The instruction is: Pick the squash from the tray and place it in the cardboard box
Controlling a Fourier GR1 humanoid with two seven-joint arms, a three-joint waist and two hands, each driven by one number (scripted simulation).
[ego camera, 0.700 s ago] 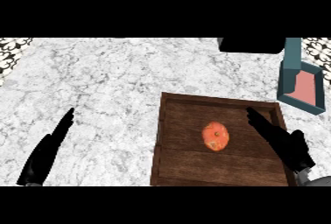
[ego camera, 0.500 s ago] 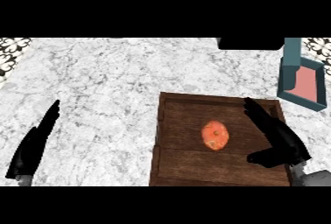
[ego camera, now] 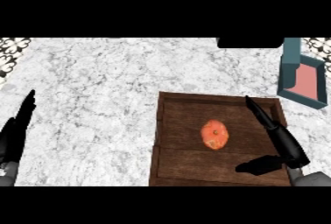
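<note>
The squash lies on the tray on the table; the cardboard box sits behind, to its right.

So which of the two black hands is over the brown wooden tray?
The right hand: it hangs over the brown wooden tray, beside the orange squash. The left hand is at the view's left edge, over the white marble counter.

Squash lies mid wooden tray. Right hand over tray's right side, fingers straight. Left hand well left of tray, moving further left. Box beyond tray's upper right.
</note>
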